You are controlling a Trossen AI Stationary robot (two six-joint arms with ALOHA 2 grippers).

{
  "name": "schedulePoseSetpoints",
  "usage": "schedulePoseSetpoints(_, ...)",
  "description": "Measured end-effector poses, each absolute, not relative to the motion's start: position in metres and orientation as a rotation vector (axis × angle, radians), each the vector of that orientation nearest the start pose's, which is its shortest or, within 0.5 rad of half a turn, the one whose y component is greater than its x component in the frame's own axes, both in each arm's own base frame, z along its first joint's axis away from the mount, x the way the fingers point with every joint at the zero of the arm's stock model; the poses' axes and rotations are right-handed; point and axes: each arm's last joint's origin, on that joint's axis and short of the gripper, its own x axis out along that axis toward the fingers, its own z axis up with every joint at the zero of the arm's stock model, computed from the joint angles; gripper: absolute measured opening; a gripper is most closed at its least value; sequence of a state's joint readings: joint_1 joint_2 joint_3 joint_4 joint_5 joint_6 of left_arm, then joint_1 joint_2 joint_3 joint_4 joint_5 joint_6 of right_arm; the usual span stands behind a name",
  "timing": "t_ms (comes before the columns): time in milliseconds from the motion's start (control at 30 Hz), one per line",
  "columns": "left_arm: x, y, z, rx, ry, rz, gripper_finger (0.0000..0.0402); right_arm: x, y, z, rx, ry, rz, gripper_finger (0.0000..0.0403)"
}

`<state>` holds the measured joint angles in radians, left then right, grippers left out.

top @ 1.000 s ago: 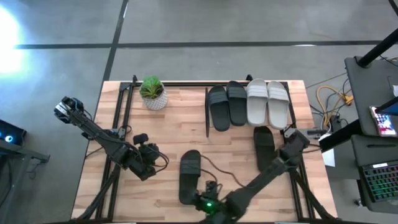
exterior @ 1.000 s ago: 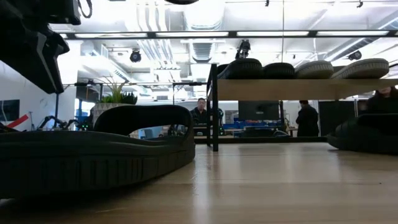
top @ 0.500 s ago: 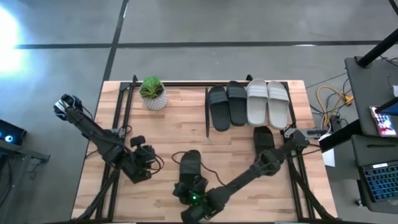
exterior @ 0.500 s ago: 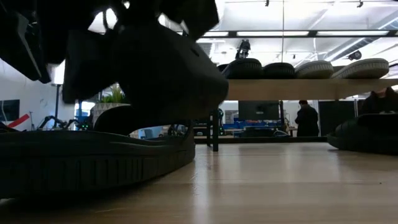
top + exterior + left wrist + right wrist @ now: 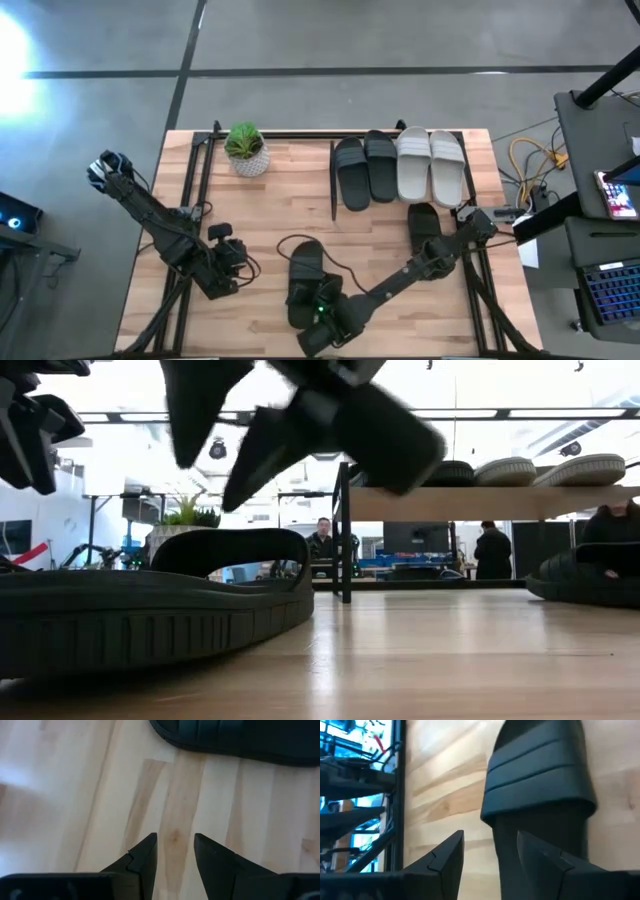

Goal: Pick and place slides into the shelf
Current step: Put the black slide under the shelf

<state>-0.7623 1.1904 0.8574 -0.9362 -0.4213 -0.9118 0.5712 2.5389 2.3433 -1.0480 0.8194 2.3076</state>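
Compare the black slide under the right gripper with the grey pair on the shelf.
The black slide lies on the table near its front edge; the grey pair sits side by side on the shelf. The black slide is dark and matte; the grey pair is light. The right gripper is over the black slide's near end; nothing is at the grey pair. Both are open-toe with a wide strap.

R gripper [image 5: 487, 852] low over the table's near edge, arm stretched in from the right, fingers [image 5: 445, 857] parted w/ a gap between the tips. L gripper [image 5: 175, 851] hangs left of it, fingers parted, nothing between them.
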Motion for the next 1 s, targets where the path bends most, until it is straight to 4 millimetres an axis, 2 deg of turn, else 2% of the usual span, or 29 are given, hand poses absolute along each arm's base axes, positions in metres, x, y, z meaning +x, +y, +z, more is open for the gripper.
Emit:
schedulePoseSetpoints(100,0.152,-0.132,0.235,-0.121,1.075,0.173,0.0115,0.438,0.266,0.198,1.283,0.160,-0.993,0.0175)
schedulePoseSetpoints(267,0.153,-0.135,0.240,-0.141,1.076,0.148,0.0115,0.429,0.264,0.238,1.237,0.143,-0.916,0.0175)
schedulePoseSetpoints(367,0.152,-0.140,0.244,-0.141,1.065,0.118,0.0115,0.429,0.265,0.253,1.137,0.220,-0.840,0.0175)
schedulePoseSetpoints(533,0.145,-0.149,0.250,-0.053,1.058,0.017,0.0115,0.434,0.270,0.285,0.920,0.391,-0.570,0.0175)
schedulePoseSetpoints(700,0.133,-0.156,0.254,0.004,1.071,-0.102,0.0115,0.439,0.265,0.292,0.842,0.410,-0.507,0.0175)
schedulePoseSetpoints(833,0.121,-0.162,0.256,0.051,1.063,-0.185,0.0115,0.438,0.265,0.293,0.973,0.398,-0.529,0.0175)
schedulePoseSetpoints(900,0.118,-0.163,0.257,0.051,1.062,-0.195,0.0115,0.437,0.264,0.291,1.163,0.377,-0.588,0.0175)
schedulePoseSetpoints(1000,0.117,-0.163,0.255,0.043,1.044,-0.161,0.0115,0.437,0.264,0.281,1.446,0.233,-0.719,0.0175)
